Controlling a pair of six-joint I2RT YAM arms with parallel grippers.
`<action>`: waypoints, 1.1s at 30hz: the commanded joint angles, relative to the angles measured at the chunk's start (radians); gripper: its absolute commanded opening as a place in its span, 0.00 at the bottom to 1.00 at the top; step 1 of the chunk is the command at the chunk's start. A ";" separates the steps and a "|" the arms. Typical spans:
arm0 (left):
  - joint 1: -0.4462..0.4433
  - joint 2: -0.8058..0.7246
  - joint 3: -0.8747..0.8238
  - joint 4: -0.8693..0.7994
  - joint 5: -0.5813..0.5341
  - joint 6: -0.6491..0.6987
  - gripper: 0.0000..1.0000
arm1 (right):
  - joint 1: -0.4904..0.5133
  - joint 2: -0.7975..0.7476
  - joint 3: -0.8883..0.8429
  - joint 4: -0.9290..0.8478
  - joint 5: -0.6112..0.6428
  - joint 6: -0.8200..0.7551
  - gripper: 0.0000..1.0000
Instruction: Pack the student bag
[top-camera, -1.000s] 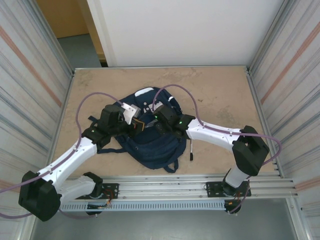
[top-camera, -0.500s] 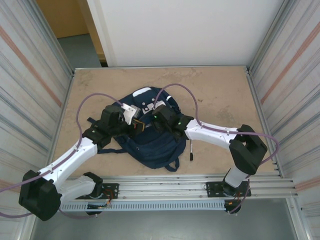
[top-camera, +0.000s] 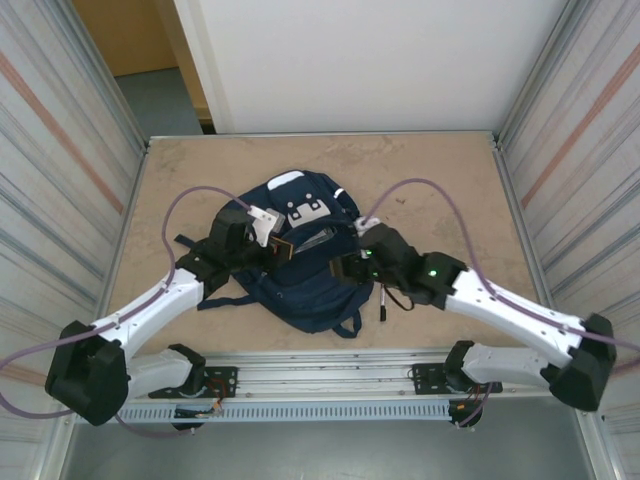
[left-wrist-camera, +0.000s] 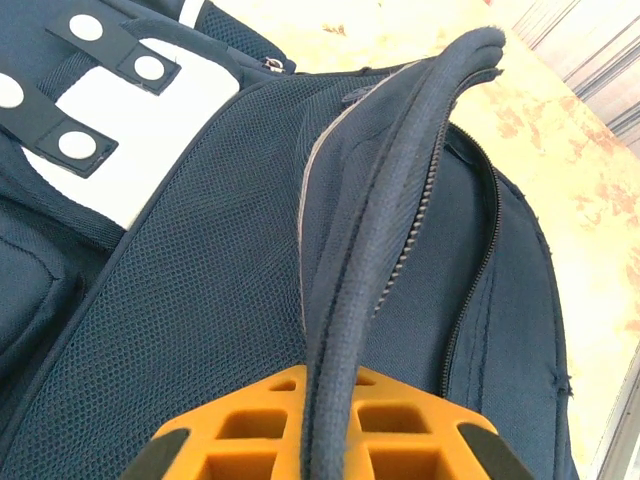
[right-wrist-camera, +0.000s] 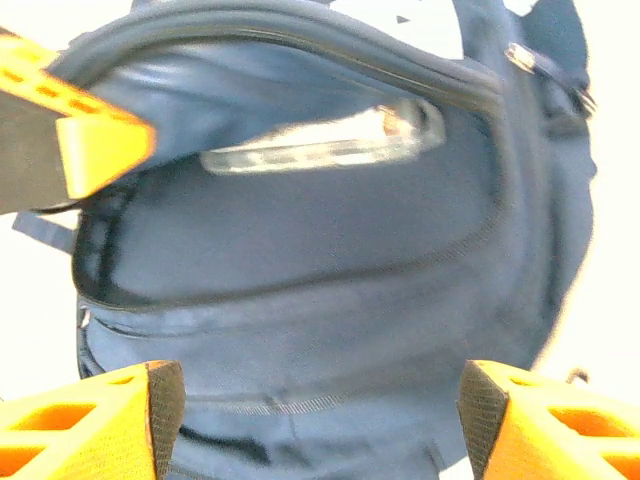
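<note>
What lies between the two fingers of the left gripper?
The corded rim of the student bag, beside its zipper, is clamped between the fingers of the left gripper; the left wrist view shows it.

The bag is navy with white patches and a thin light stripe, fingers are orange, table is mottled tan.

Tabletop tan, mottled with paler patches, thin metal edging around it. Left wall and right wall corrugated metal, each with faint reddish stripe running diagonally in my overhead view. White panel stands behind far edge. Upper left beyond it, I see orange-brown surface and grey floor. Slotted aluminium rail along near edge. Light soft, even.
</note>
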 joint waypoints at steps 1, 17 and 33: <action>0.005 -0.030 0.002 0.059 -0.022 -0.020 0.00 | -0.129 -0.041 -0.086 -0.280 0.047 0.232 0.71; 0.005 -0.055 -0.012 0.050 -0.031 -0.023 0.00 | -0.319 0.319 -0.143 -0.124 -0.245 0.083 0.48; 0.005 -0.079 -0.018 -0.008 -0.036 -0.008 0.00 | -0.254 0.501 -0.123 -0.087 -0.173 0.119 0.30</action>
